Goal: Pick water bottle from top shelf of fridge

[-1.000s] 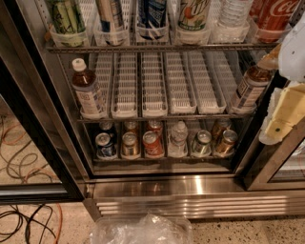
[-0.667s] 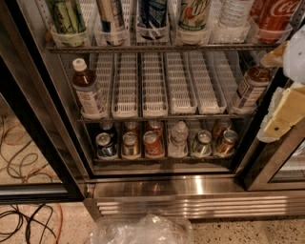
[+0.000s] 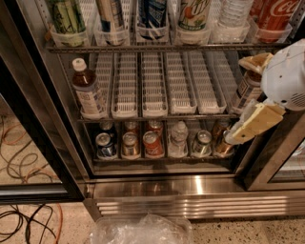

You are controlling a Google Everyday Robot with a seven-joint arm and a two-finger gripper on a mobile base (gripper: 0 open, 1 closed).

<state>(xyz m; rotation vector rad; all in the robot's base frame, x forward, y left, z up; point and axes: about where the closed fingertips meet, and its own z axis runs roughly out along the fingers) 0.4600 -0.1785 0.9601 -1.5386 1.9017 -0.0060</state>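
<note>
The fridge [image 3: 200,189] filled nearly the whole view, its black-framed door open at 9 o'clock and its stainless louvred base running across 6 o'clock. The top shelf [image 3: 167,48] crossed the frame at 12 o'clock, lined with tall soda bottles in translucent lane fronts. Below it sat the rack of white slatted lanes [image 3: 155,86], with a brown-drink bottle [image 3: 88,89] standing at its 9 o'clock end. Lower again was the row of cans [image 3: 143,144].

The gripper [image 3: 245,97] hung at 3 o'clock, in front of the right end of the middle rack. Its white body had come further in from the right edge than a moment earlier, shifted toward 9 o'clock and a little lower. Its two beige fingers [image 3: 259,121] stood spread wide apart, one above the other, and they held nothing. Everything inside the fridge lay as before.

The water bottle [image 3: 233,14] stood on the top shelf at 1 o'clock, between a green-labelled soda bottle [image 3: 194,14] and a red cola bottle [image 3: 276,13]. It was well above the gripper and untouched. A crumpled clear plastic bag [image 3: 143,231] lay on the floor at 6 o'clock, and loose cables [image 3: 24,157] trailed at 8 o'clock.
</note>
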